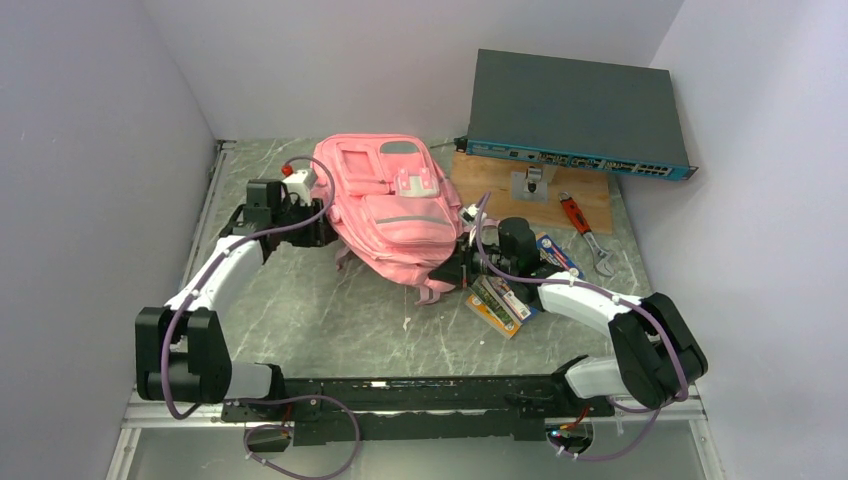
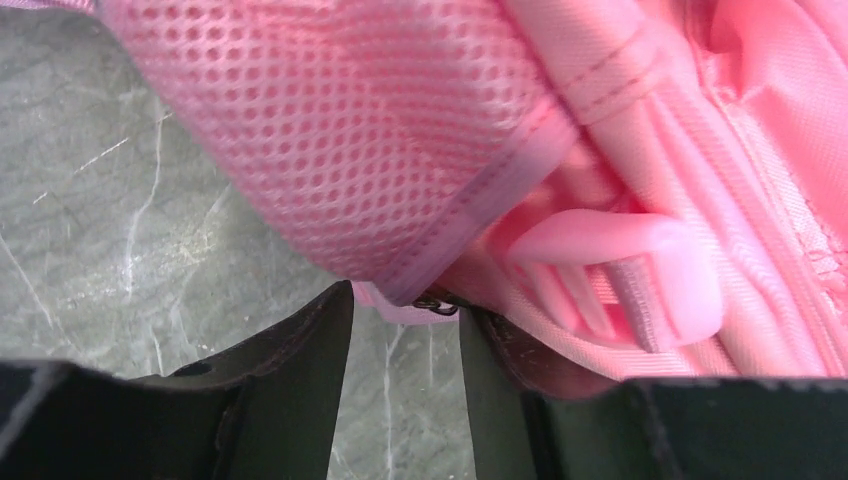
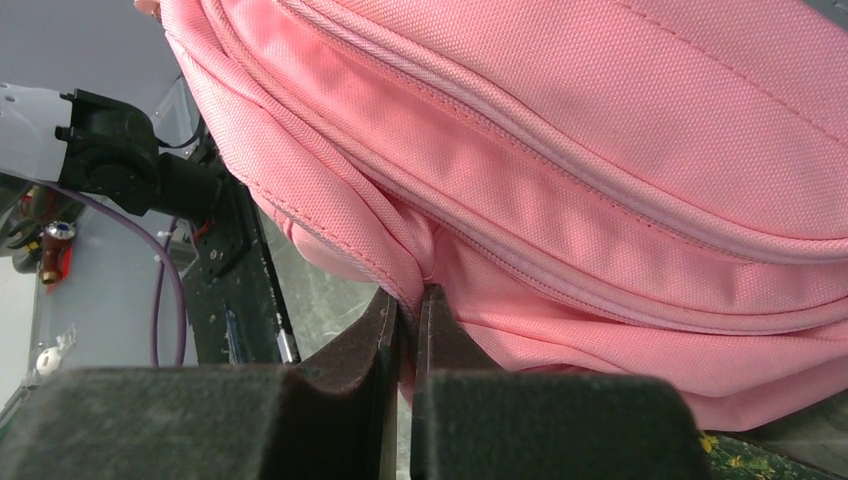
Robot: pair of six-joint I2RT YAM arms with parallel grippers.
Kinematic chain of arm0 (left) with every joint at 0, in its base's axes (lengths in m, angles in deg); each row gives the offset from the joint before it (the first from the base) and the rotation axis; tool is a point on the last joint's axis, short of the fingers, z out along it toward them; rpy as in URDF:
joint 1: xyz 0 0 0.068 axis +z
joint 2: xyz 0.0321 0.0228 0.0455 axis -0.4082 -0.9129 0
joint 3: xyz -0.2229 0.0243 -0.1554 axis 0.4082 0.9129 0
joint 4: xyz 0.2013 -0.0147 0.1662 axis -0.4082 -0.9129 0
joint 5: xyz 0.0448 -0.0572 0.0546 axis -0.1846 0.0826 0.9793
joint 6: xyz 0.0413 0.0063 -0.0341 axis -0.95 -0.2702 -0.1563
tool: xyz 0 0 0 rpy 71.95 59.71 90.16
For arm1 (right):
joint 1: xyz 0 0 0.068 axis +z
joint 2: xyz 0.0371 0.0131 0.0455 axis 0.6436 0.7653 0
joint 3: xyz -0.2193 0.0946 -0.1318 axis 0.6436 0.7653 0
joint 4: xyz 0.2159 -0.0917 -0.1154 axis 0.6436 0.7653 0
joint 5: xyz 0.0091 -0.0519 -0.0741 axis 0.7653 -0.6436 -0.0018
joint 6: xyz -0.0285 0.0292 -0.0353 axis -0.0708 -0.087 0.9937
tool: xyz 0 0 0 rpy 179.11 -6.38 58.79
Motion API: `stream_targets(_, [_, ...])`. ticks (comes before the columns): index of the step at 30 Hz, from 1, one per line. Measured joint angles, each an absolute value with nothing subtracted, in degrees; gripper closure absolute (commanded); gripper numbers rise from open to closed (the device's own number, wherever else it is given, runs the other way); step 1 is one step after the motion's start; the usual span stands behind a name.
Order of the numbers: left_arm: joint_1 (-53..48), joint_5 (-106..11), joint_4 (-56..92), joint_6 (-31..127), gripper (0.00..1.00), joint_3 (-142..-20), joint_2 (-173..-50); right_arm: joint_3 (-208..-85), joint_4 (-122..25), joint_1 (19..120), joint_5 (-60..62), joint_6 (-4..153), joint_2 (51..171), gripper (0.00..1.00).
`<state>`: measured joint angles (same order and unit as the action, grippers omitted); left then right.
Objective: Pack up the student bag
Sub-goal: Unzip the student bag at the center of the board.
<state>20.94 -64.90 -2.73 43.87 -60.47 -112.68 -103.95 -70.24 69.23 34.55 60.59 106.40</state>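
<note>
Grey marbled table, pale walls closing it in on three sides. The student bag lies flat in the middle toward the back, front pockets up.

Back right, a dark network switch sits tilted, its front edge on a wooden board. A red-handled wrench lies partly on the board. Colourful flat packs lie under the right arm's wrist, touching the bag's near right corner.

The right gripper is at that corner, jaws pressed together on a fold of pink fabric. The left gripper is at the bag's left side with its jaws apart, straddling the hem of the mesh pocket and a small metal pull. A pink buckle sits just right of its fingers.

Bare marble shows in front of the bag, between the two arms, and in a strip between the bag and the left wall. On the right, board, wrench and packs crowd the space up to the wall.
</note>
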Motion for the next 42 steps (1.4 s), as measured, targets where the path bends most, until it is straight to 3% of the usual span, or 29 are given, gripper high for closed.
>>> stream_targets(3, [19.28,-63.70,-2.40,42.65,0.61,-60.93,-113.27,-103.95,-70.31,69.08,34.51,60.61,106.33,1.00])
stream_targets(12, [16.43,-59.40,-2.07,40.42,1.00,-61.15,-113.57,-103.87,-71.16,69.08,34.47,60.59,106.33,1.00])
stream_targets(19, [12.57,-51.94,-3.95,39.06,1.00,-61.28,-111.28,-103.87,-71.03,69.08,34.20,60.61,106.24,1.00])
stream_targets(27, [4.39,-46.65,-7.19,39.43,1.00,-57.35,-96.09,-103.87,-69.37,68.95,33.02,60.63,104.74,1.00])
stream_targets(36, [-2.89,-49.84,-18.77,40.66,1.00,-58.38,-90.80,-103.95,-65.37,69.45,30.03,63.93,103.58,1.00])
stream_targets(42, [-5.75,-56.31,-21.79,42.80,1.00,-58.00,-89.51,-105.77,-58.98,74.04,18.88,69.53,102.14,1.00])
